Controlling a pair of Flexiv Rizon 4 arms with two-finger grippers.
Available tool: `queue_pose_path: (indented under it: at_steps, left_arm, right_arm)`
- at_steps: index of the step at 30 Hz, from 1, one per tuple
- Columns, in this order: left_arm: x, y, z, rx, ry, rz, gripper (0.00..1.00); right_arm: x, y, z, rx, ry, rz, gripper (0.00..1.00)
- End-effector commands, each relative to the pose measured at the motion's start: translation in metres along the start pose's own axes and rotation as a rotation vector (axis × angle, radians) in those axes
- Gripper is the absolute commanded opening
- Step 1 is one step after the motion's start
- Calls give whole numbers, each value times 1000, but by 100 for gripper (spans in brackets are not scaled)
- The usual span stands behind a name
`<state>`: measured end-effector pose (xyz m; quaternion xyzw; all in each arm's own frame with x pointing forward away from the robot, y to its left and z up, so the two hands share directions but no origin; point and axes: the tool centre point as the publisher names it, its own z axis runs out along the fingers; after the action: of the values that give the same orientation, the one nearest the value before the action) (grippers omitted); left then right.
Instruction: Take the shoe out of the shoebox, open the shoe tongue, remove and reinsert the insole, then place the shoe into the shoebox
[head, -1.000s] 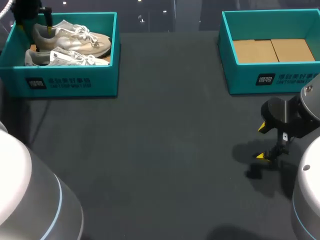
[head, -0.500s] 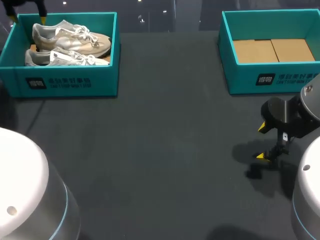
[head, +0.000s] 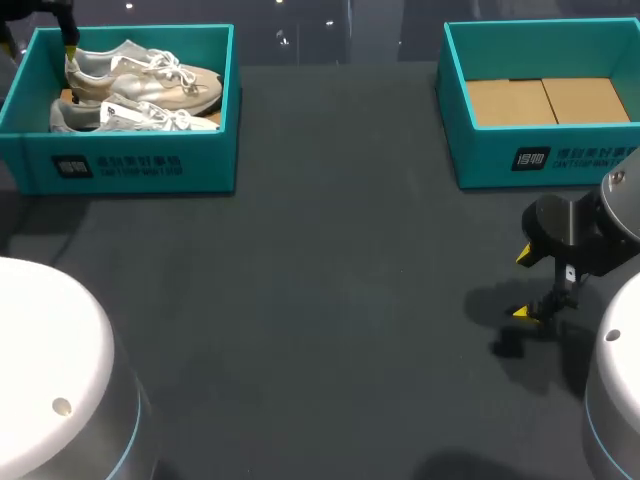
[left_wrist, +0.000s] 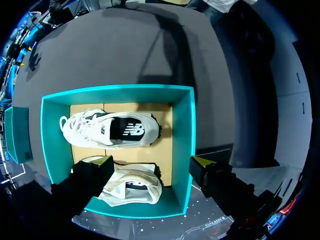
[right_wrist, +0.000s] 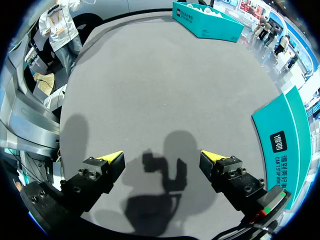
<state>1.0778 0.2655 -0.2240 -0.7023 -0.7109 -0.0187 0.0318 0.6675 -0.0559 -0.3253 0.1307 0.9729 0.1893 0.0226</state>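
Under wide-open L end effector, 2 shoes sit in shoebox

Your teal cardboard shoebox sits far left, open; two white mesh sneakers lie side by side inside, toes right.

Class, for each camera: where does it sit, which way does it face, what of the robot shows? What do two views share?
Head view: above, behind; looks down on table; both arms, right gripper.
Left wrist view: over the shoebox, looking straight in; open left gripper.
Right wrist view: over bare table, facing down; open right gripper.
Shared: head and left wrist show both shoes.
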Motion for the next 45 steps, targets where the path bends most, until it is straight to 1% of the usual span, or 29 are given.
queue_pose_path:
  at_steps: [1,2,3,4,5,9,13,14,16,22,29,33,36,40,45]
  left_arm:
    - [2,-17,-2,-77,9,-3,100]
    - [3,-17,-2,-54,-1,-1,100]
    - [3,-21,0,-58,9,3,100]
    - [2,-32,2,-77,19,0,100]
    - [2,-36,5,-72,17,1,100]
    - [0,-42,16,-63,11,-13,100]
    - [-1,-49,25,-76,16,-8,100]
    - [-2,-48,28,-67,12,-7,100]
    - [-2,-46,34,-76,25,-15,100]
    - [2,-41,54,-66,22,-12,100]
    - [6,-34,79,-38,38,-10,100]
    - [7,-33,89,-23,35,-1,97]
    - [7,-33,93,-20,30,4,88]
    - [5,-32,97,-26,32,11,89]
    - [5,-32,108,-23,48,25,93]
  right_arm:
    - [2,-1,-1,0,-3,0,100]
    - [2,-1,-1,0,-3,0,100]
    - [2,-1,-1,0,-3,0,100]
    - [2,-1,-1,0,-3,0,100]
    - [2,-1,-1,0,-3,0,100]
    - [2,-1,-1,0,-3,0,100]
    - [2,-1,-1,0,-3,0,100]
    - [2,-1,-1,0,-3,0,100]
    - [2,-1,-1,0,-3,0,100]
    - [2,-1,-1,0,-3,0,100]
    - [2,-1,-1,0,-3,0,100]
    - [2,-1,-1,0,-3,0,100]
    - [2,-1,-1,0,-3,0,100]
    - [2,-1,-1,0,-3,0,100]
    - [2,-1,-1,0,-3,0,100]
